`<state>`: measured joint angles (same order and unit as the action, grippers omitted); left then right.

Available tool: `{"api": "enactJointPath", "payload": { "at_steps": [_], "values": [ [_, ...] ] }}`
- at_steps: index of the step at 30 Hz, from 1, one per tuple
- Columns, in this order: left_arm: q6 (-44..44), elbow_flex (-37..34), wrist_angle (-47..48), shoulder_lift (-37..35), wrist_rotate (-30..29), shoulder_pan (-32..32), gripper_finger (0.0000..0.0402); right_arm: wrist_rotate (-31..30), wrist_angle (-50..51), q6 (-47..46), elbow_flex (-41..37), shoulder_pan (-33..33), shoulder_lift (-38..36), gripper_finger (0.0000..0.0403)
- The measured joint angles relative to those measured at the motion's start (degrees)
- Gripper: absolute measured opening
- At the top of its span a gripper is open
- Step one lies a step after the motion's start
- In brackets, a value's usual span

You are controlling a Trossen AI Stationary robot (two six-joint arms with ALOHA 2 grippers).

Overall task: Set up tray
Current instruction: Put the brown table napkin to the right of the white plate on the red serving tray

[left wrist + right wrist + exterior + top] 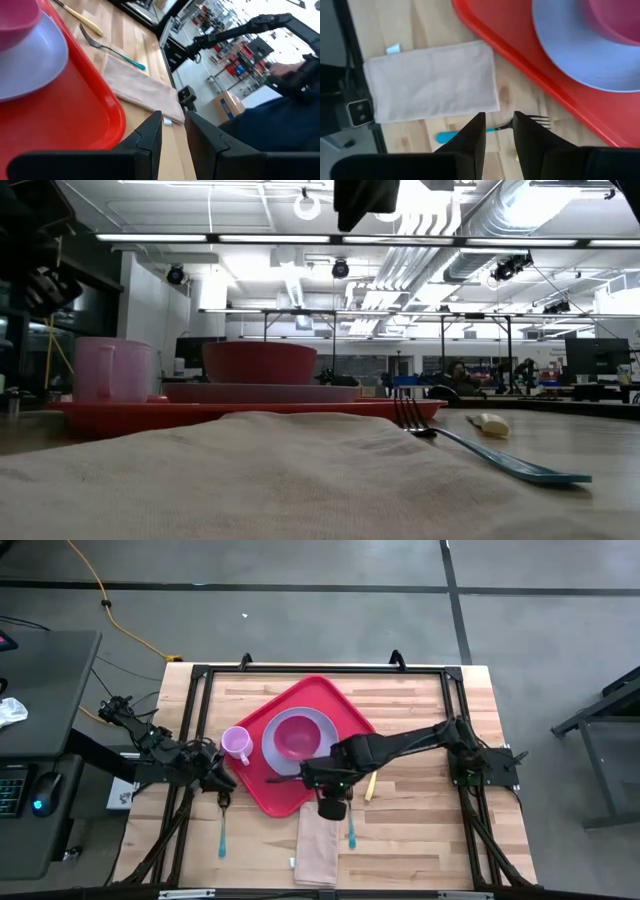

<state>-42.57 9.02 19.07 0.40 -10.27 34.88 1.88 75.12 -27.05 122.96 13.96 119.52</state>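
The red tray (332, 705) lies mid-table. On it rest a lavender plate (275, 745) with a red bowl (296, 738) in it and a pink cup (236, 743) at its left corner. A beige napkin (317, 848) lies flat on the table in front of the tray, with a teal-handled fork (351, 830) to its right. My right gripper (332, 802) hangs open, high above the fork's tines (536, 120), and touches nothing. My left gripper (218, 783) waits open at the tray's left, above the table.
A yellow-handled knife (368, 788) lies on the wood right of the tray's near corner. A teal spoon (222, 830) lies near the front left, below my left gripper. Bare wood shows right of the fork and knife. A black frame rims the table (440, 668).
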Motion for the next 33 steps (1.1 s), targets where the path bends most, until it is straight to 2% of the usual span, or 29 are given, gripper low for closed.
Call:
{"api": "enactJointPath", "payload": {
  "at_steps": [5,13,16,22,25,28,33],
  "values": [
    [-0.1,0.0,0.0,0.0,2.2,0.0,0.0117,-0.5,-1.1,0.0,0.0,1.9,0.0,0.0096],
    [-0.1,0.0,0.0,0.0,2.3,0.0,0.0117,-2.6,-1.5,0.3,-0.2,3.6,0.1,0.0150],
    [0.0,0.0,0.0,0.0,3.1,0.0,0.0117,-1.6,-5.2,0.3,-3.8,3.9,0.1,0.0171],
    [-0.8,0.0,-2.0,0.0,6.1,0.0,0.0117,5.0,-12.8,1.8,-13.8,4.7,0.3,0.0196],
    [-1.2,0.0,-4.8,0.0,7.7,0.0,0.0117,7.6,-14.3,1.8,-17.4,4.6,0.3,0.0197],
    [-1.4,0.0,-7.5,0.1,10.4,0.0,0.0117,7.5,-16.9,2.5,-21.4,4.5,0.3,0.0193],
    [-3.5,0.0,-8.1,0.6,14.7,0.0,0.0117,11.1,-27.9,1.8,-27.9,4.6,0.3,0.0188]
  ]
}}
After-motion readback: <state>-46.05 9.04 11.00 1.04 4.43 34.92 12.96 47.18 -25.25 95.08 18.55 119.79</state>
